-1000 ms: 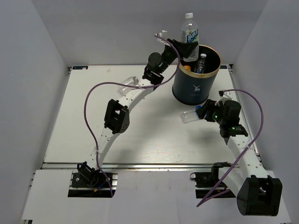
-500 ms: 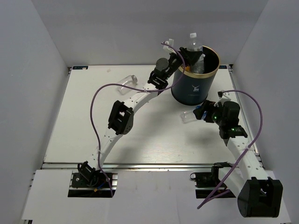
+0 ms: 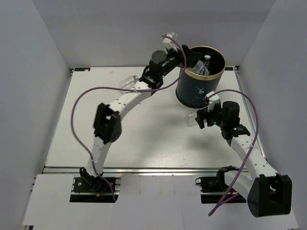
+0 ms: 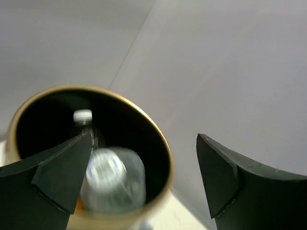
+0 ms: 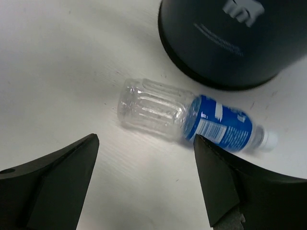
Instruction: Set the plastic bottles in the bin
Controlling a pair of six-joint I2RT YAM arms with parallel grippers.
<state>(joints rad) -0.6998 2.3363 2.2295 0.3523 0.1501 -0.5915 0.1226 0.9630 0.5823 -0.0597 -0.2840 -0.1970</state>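
My left gripper (image 4: 144, 143) hangs over the bin (image 3: 189, 88), jaws spread wide with nothing between them. Inside the gold rim I see a white-capped bottle (image 4: 82, 116) and a blurred bottle (image 4: 114, 179). My right gripper (image 5: 145, 143) is wide open too, and empty. It is poised above a blue-labelled bottle (image 5: 192, 117) lying on its side on the table (image 5: 57, 72), just beside the bin's base. The label's white print is unreadable. The bin's side shows a white logo over small lines of writing I cannot read.
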